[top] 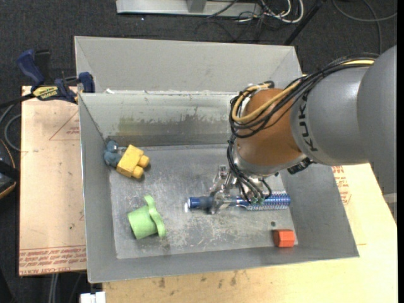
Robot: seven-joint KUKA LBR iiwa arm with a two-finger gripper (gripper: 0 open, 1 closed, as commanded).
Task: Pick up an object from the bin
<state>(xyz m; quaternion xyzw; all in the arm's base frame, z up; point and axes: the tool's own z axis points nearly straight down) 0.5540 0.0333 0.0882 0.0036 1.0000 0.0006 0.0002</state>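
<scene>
1. Gripper sits low in the middle of the grey bin, at a blue brush lying left to right.
2. Jaws apart or together: cannot tell.
3. Green cup lies near left.

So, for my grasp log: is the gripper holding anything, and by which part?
Cannot tell. The gripper is down at the blue brush, near its middle.

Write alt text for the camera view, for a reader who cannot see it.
The gripper is low in the grey bin, over a blue brush lying mid-floor. In the view, a green cup lies lower left, a yellow block upper left and a small orange block lower right.
</scene>
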